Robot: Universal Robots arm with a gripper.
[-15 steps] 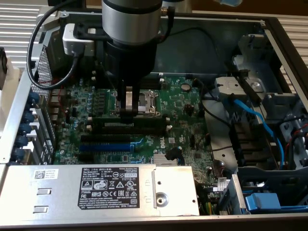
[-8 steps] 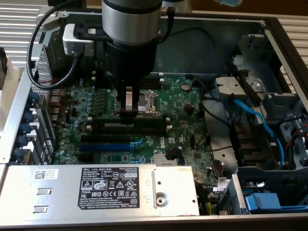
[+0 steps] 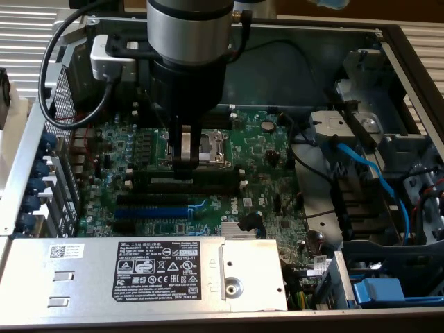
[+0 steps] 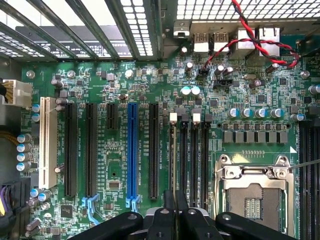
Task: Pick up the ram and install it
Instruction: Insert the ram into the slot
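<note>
Exterior view: open grey metal computer case holds a green motherboard and a grey labelled power supply box. The black gripper is clamped on the long, thin dark-green ram, standing edge-up at the black memory slots beside the silver CPU socket.

Wrist view: fingers nearly together over those slots; blue expansion slot well apart.

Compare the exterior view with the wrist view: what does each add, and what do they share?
Exterior view: the arm, the silver power supply and blue cables. Wrist view: a white slot and red-and-black wires. Both: the motherboard, blue slot, processor socket and the gripper, shut on the ram.
</note>
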